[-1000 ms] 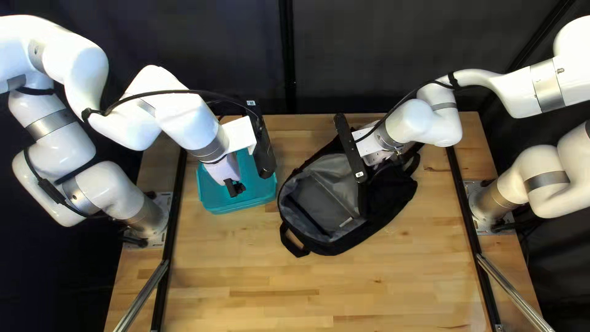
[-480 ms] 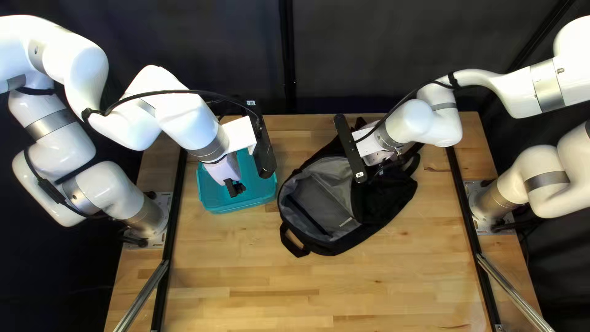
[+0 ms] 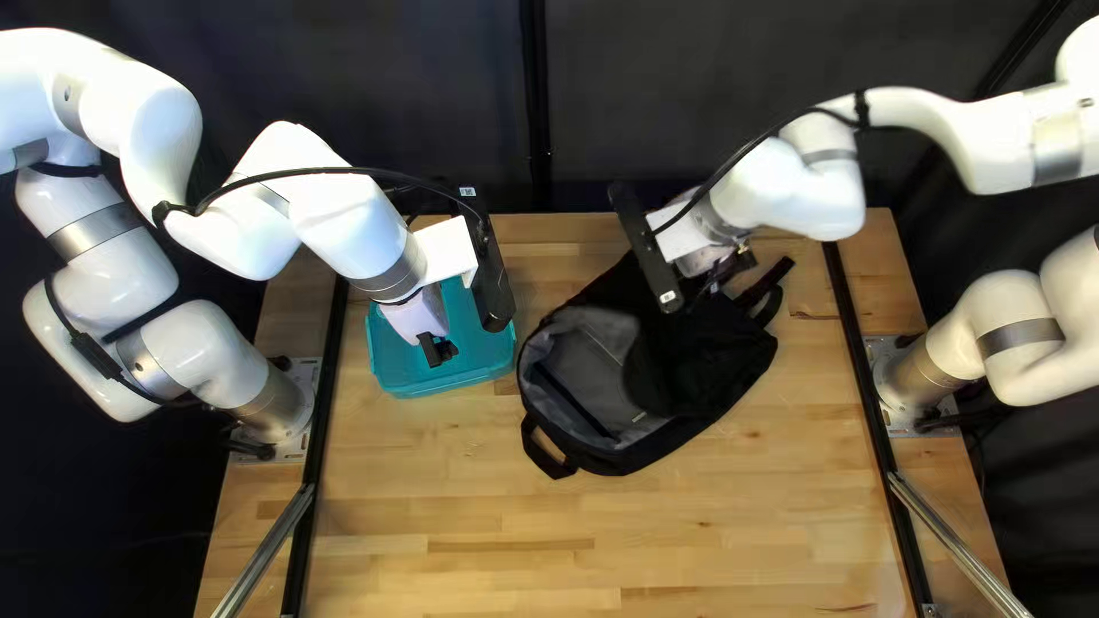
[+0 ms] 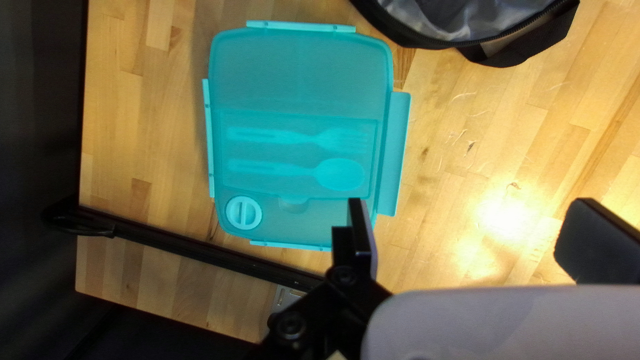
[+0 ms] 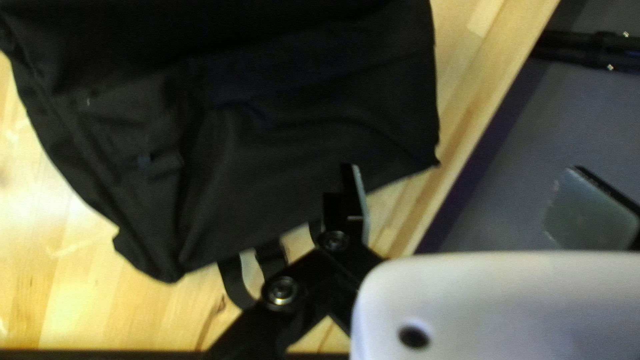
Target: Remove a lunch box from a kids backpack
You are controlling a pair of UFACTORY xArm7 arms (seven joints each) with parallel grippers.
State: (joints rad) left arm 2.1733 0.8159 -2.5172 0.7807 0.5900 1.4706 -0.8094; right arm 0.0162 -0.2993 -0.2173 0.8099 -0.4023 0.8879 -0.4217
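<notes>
Landmark: bag (image 3: 733,366), black, lying on the table (image 3: 458,515), mouth unzipped. Its grey lining (image 3: 578,355) shows, with a dark band across it; the deeper part is in shadow and its contents cannot be made out. Box (image 3: 458,372) (task item): teal, out on the table, to the left of the bag in the top left view and just beside it. Box lid is on; a fork (image 4: 300,136) and a spoon (image 4: 340,173) lie parallel in the lid's recess, near a round dial (image 4: 244,213).

Left gripper (image 3: 435,349): above the box, left of the bag; released, fingers spread wide, with one overlapping the box's edge in its wrist view. Right gripper (image 3: 733,269): over the bag's strap end; also released, fingers well apart, one in front of the black cloth in its wrist view.

Change against the earlier frames: right arm has shifted toward the table's far edge, relative to the bag. The bag's flap (image 3: 658,355) now droops further over the mouth, hiding more lining. Box and left arm unchanged.
</notes>
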